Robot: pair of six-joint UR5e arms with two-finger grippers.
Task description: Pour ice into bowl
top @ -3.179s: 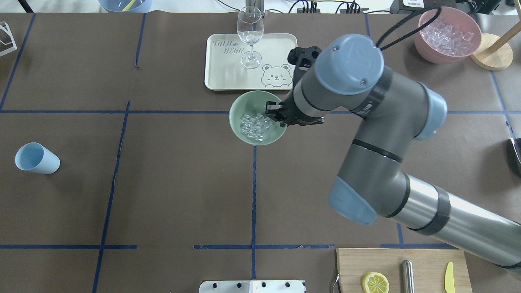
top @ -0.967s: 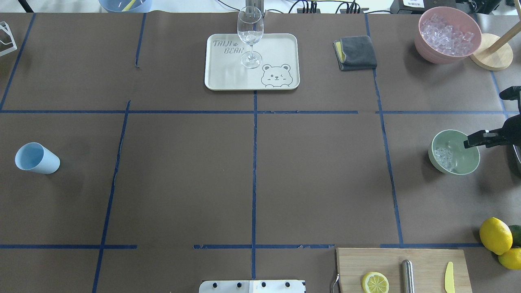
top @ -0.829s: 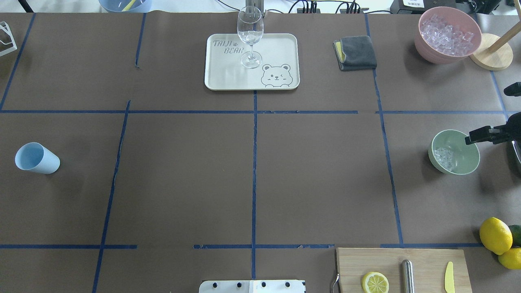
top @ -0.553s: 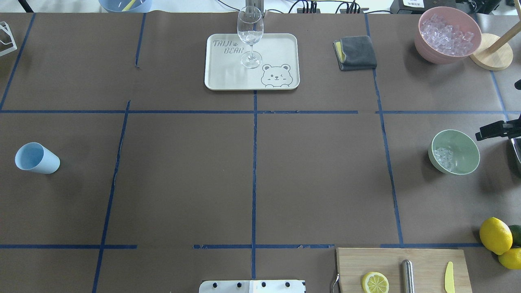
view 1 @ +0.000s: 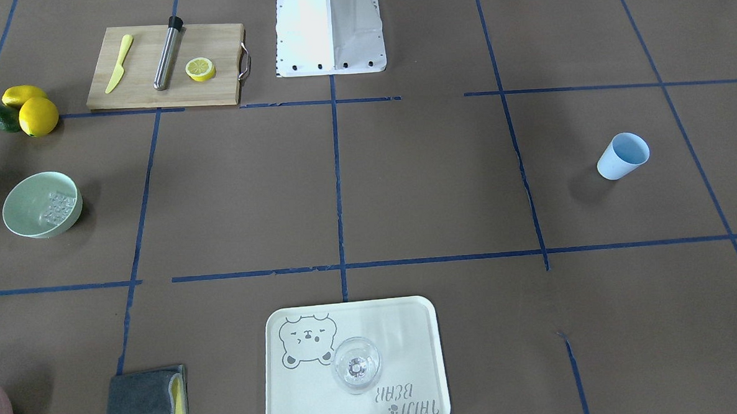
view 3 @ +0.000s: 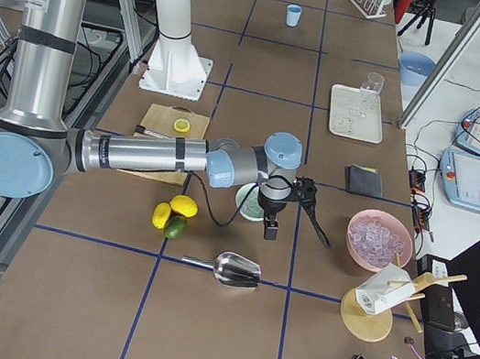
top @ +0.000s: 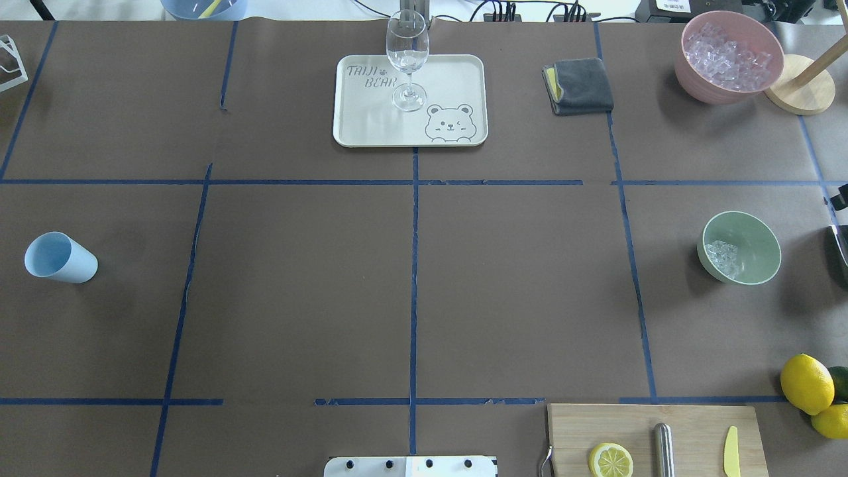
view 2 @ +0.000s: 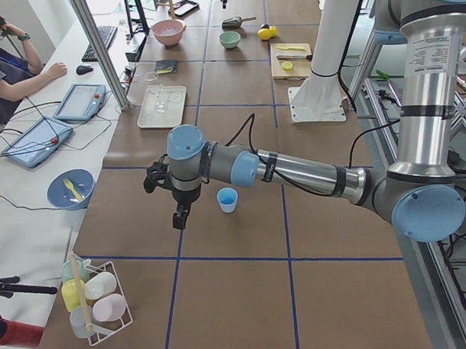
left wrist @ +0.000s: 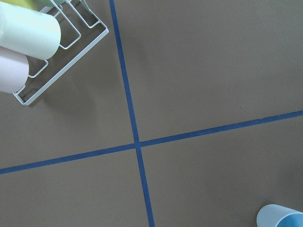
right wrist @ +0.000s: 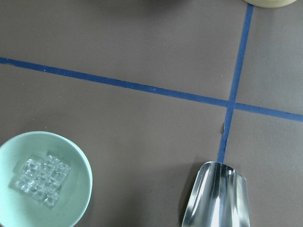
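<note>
The mint-green bowl (top: 755, 233) stands upright on the right side of the table with a small heap of clear ice (top: 722, 257) inside. It also shows in the front view (view 1: 29, 206) and the right wrist view (right wrist: 71, 198). The light blue cup (top: 59, 258) stands at the far left and looks empty. My right gripper (view 3: 270, 231) hangs just beside the bowl, apart from it. My left gripper (view 2: 179, 218) hovers beside the cup (view 2: 228, 199). I cannot tell whether either is open or shut.
A pink bowl (top: 689, 73) full of ice stands at the back right. A metal scoop (right wrist: 215, 196) lies near the green bowl. There is also a tray (top: 371, 126) with a wine glass (top: 407, 59), a grey cloth (top: 580, 86), lemons (top: 806, 383) and a cutting board (top: 576, 430).
My right gripper carried the bowl from the table's middle to the right side, let go of its rim and drew back to the right, almost out of the overhead view.
</note>
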